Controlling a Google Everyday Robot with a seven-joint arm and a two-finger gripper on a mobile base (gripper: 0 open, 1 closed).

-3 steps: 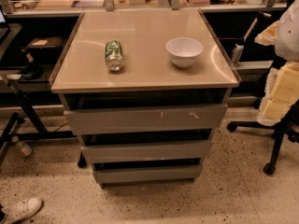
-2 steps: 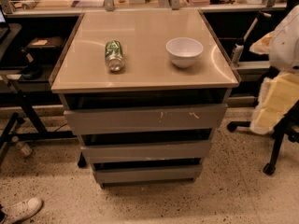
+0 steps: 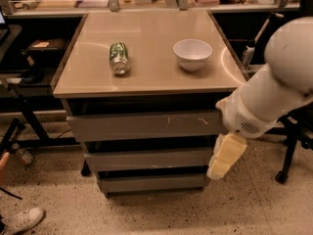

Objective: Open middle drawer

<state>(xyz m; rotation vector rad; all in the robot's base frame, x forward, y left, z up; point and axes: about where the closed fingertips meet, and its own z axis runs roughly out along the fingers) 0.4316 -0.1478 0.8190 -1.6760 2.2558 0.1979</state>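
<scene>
- Gripper (image 3: 226, 156), cream-coloured, hangs at the lower right of the frame from the white arm (image 3: 276, 82). It lies over the right end of the middle drawer (image 3: 146, 159). It is wide open.
- Change: a second ago the arm stood only at the right edge of the frame, well apart from the cabinet. It has since swung leftward and downward, so the gripper now overlaps the right side of the drawer stack.
- Meaning: we judge this to be the approach step, with the pull not yet begun. The middle drawer sits low in the centre of the frame, between the top drawer (image 3: 146, 125) and the bottom drawer (image 3: 151, 182), and it does not look drawn out. We cannot confirm contact with its front.
- Unchanged: the green can (image 3: 119, 58) lies on its side and the white bowl (image 3: 192, 54) stands upright. Both rest on the tabletop (image 3: 156, 31) where they were.
- Writing: we can read none. The can's label shows green and pale print too small to make out. The drawer fronts carry no lettering, and the top one bears only white scratches.
</scene>
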